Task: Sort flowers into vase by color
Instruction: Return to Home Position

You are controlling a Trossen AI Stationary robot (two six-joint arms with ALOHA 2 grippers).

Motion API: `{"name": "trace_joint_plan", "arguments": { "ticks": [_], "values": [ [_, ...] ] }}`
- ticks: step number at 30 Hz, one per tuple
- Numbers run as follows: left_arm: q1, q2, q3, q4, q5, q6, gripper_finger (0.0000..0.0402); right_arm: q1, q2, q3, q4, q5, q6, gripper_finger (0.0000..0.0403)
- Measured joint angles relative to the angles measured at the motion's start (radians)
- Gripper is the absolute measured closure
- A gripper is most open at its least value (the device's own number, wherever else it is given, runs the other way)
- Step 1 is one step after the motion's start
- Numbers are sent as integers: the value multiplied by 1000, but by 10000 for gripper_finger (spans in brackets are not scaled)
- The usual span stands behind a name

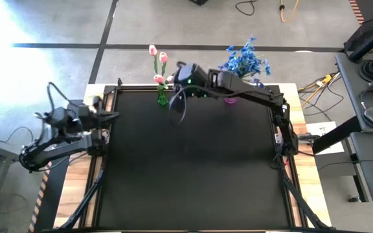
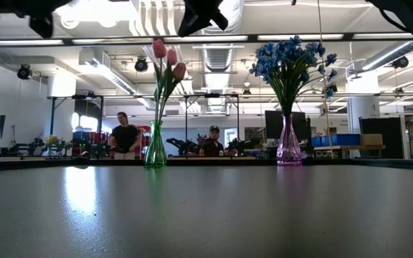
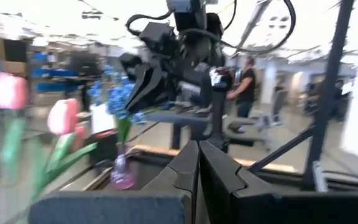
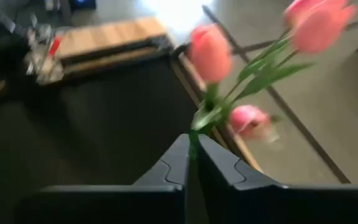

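Note:
Four pink tulips (image 1: 158,59) stand with their stems in a green glass vase (image 2: 155,147) at the table's far edge. Right of it, a bunch of blue flowers (image 2: 291,61) stands in a purple vase (image 2: 289,145). My right gripper (image 4: 192,155) hovers shut, high above the table, just right of the tulips (image 4: 211,53), with nothing between its fingers. My left gripper (image 3: 198,163) is shut and empty, drawn back at the table's left edge (image 1: 112,117).
The black table top (image 1: 193,168) has a wooden rim (image 1: 306,188). A cable loop (image 1: 177,107) hangs under my right arm (image 1: 251,97). People (image 2: 125,138) stand in the room beyond the far edge. A desk (image 1: 371,116) stands to the right of the table.

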Motion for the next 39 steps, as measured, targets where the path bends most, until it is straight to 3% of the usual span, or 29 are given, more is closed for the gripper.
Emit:
{"name": "trace_joint_plan", "arguments": {
  "ticks": [6, 13, 17, 22, 26, 33, 39],
  "values": [
    [0, 140, -107, 273, 29, -40, 402, 56, -67, -224, 92, -36, 8, 394],
    [0, 315, -92, 358, -7, 74, 402, 62, -274, -711, 510, -224, 22, 394],
    [0, 419, -82, 393, -56, 78, 402, 62, -432, -976, 659, -260, 23, 394],
    [0, 544, -81, 561, -119, 108, 402, 56, -665, -1272, 824, -284, 47, 394],
    [2, 612, -84, 615, -135, 114, 402, 41, -847, -1475, 872, -286, 81, 394],
    [4, 635, -141, 609, -134, 94, 402, -1, -1152, -1774, 931, -285, 106, 394],
    [9, 540, -249, 610, -134, 59, 402, -53, -1346, -1951, 941, -279, 151, 394]
  ]
}}
